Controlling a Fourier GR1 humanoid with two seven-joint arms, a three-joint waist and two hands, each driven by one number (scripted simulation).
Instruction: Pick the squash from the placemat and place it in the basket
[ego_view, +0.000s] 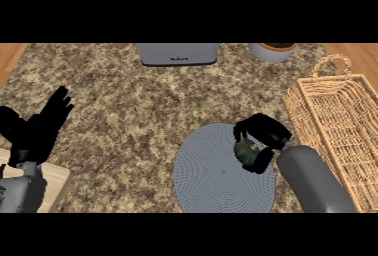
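Right hand (260, 135) is down on the squash (246, 150), at the right side of the round grey placemat (221, 175). Risk here: the squash looks only partly enclosed, so it could slip out when lifted toward the wicker basket (336, 135) just right of the placemat. Fingers curled round the dark green squash. Left hand (44, 122) rests far left of the placemat, fingers straight.

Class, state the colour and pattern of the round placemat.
Pale grey-blue placemat with concentric rings, seen in the head view.
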